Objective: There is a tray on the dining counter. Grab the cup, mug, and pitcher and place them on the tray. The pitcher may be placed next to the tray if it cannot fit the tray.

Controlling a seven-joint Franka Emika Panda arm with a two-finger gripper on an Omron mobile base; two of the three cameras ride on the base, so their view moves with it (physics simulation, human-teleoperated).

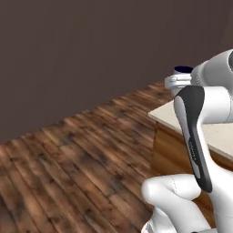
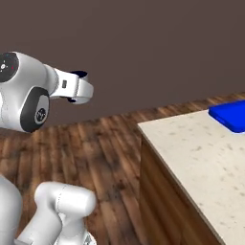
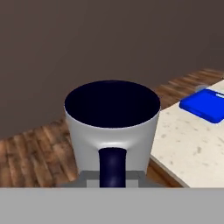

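Hand (image 3: 113,179) closed on the mug (image 3: 112,127), pinching its dark handle; mug upright, carried in the air over the wooden floor (image 1: 82,150), off the edge of the worktop (image 2: 201,158). In the right base view the mug's dark rim peeks just past the wrist. Tray (image 2: 232,116) lies far along the worktop, well apart from the mug; blue, flat, nothing seen on the part in view.

Risks, as judged: grip is on the handle alone, so the mug could swing or twist on the way over. A slip now drops it to the floor, not the worktop. Coming in low, its base could catch the worktop edge or the tray's rim.

Hard to make out: fingertips mostly hidden behind the mug. Tray cut off at the frame edge in the right base view.
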